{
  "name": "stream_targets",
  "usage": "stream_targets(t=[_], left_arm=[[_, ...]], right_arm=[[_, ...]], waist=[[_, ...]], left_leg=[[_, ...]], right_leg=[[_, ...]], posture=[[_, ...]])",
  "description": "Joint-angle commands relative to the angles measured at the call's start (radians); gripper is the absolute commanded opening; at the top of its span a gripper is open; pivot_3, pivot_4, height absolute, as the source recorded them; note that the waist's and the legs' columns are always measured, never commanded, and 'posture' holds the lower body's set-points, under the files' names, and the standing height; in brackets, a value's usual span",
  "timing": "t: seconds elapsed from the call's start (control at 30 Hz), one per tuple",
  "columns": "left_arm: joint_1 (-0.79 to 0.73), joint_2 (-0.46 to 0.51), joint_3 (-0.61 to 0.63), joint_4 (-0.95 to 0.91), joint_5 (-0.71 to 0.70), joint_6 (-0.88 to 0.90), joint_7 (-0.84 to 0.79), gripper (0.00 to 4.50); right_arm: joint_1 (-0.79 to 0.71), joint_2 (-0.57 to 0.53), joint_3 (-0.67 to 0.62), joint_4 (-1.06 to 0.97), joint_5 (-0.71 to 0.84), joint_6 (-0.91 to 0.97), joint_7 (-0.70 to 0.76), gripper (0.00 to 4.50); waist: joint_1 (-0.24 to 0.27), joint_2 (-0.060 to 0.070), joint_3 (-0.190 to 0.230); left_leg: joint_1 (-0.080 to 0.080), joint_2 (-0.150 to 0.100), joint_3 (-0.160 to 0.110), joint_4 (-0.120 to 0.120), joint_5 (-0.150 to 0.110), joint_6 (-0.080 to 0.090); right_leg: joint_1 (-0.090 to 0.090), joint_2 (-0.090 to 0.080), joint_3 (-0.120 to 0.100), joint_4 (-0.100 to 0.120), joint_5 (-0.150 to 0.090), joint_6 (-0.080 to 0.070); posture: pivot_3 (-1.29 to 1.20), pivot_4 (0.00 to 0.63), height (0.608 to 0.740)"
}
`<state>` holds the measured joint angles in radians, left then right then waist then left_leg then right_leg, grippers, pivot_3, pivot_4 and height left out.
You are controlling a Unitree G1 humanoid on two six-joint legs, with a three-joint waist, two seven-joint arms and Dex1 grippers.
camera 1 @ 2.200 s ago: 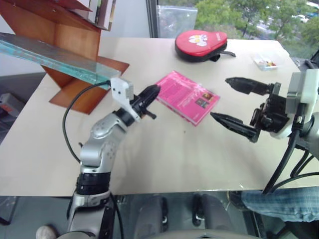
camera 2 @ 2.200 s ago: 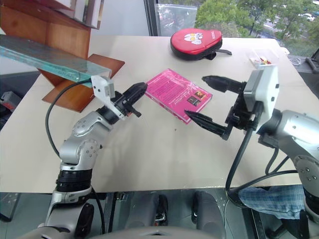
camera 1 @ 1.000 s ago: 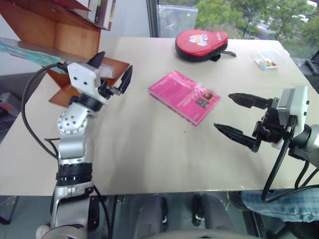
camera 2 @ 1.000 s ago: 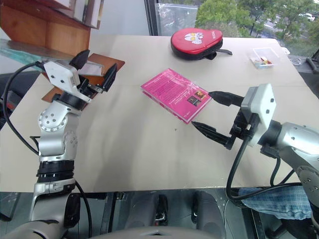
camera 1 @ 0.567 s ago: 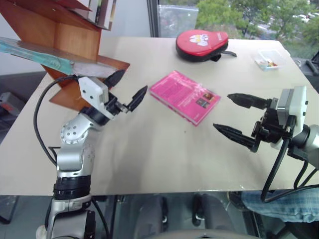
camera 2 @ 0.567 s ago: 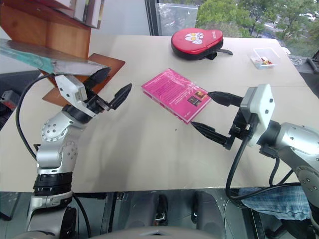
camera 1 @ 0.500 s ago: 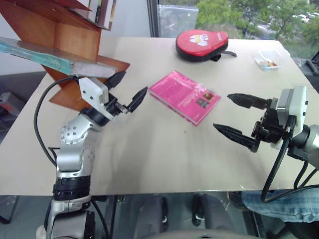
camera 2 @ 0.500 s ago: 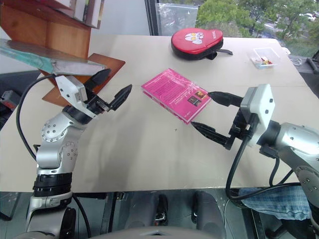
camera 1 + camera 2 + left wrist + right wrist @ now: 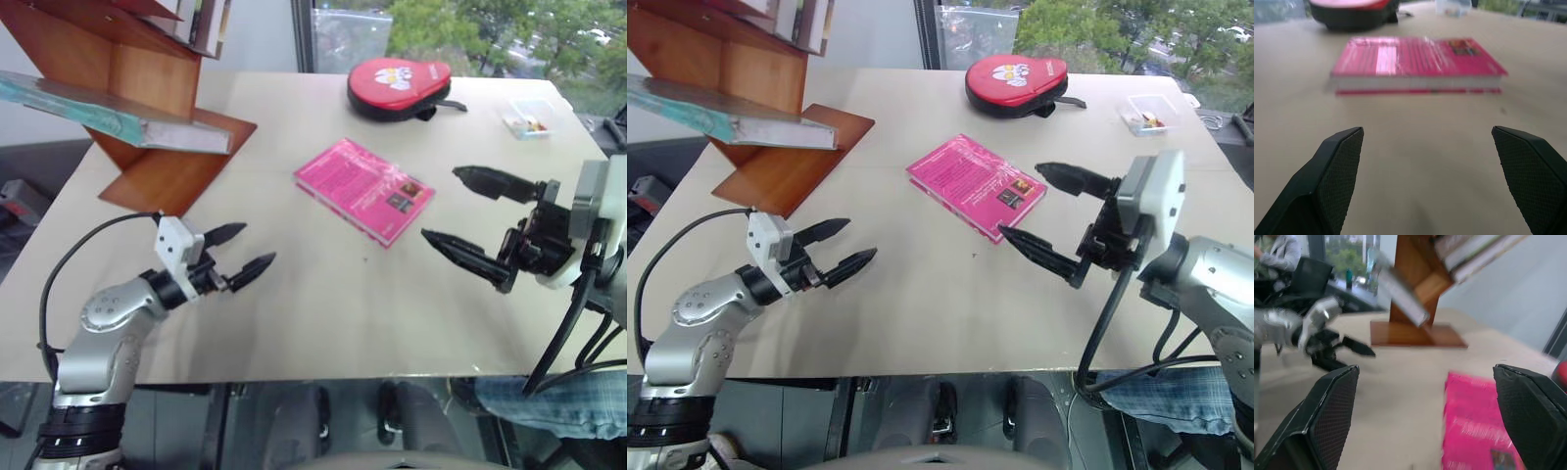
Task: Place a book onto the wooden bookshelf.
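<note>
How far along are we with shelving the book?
Done: the book lies on a slanted board of the wooden bookshelf. In hand: nothing; left gripper and right gripper are open above the table. Left: nothing apparent; the pink book lies on the table.

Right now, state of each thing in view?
book: lying on a slanted board of the shelf, released
wooden bookshelf: standing on the table, other books higher up
pink book: flat on the table, untouched
red case: closed, at the far edge
left pincer: open, empty
right pincer: open, empty
</note>
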<state>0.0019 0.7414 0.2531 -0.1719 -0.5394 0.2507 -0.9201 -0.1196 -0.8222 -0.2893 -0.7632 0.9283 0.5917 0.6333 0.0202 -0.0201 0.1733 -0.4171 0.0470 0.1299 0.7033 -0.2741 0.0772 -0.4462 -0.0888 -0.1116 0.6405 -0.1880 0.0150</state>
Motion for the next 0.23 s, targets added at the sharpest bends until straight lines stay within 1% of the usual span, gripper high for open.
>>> stream_targets(t=[0.03,0.13,0.23], left_arm=[[0.026,0.054,0.067,0.001,-0.008,0.01,-0.047,4.4],[0.079,0.124,0.13,-0.002,-0.03,0.05,-0.103,4.4],[0.098,0.161,0.165,-0.008,-0.034,0.052,-0.139,4.4]], right_arm=[[0.083,-0.043,-0.08,-0.018,-0.026,-0.002,0.046,4.5],[0.28,-0.089,-0.213,-0.016,-0.088,0.006,0.137,4.5],[0.418,-0.098,-0.307,-0.004,-0.13,-0.002,0.2,4.5]], waist=[[-0.002,0.0,0.0],[-0.003,0.001,0.0],[-0.002,0.001,0.0]], left_leg=[[0.0,0.0,0.0,0.0,-0.001,0.0],[0.0,0.0,0.0,0.0,-0.002,-0.001],[-0.001,0.0,0.0,-0.001,-0.002,-0.002]], right_leg=[[0.0,-0.001,0.0,0.0,0.0,0.0],[0.0,-0.001,0.0,-0.001,0.0,0.0],[0.0,-0.001,0.0,-0.002,0.0,0.0]], posture=[[0.0,0.15,0.74],[0.0,0.15,0.74],[0.0,0.15,0.74]])
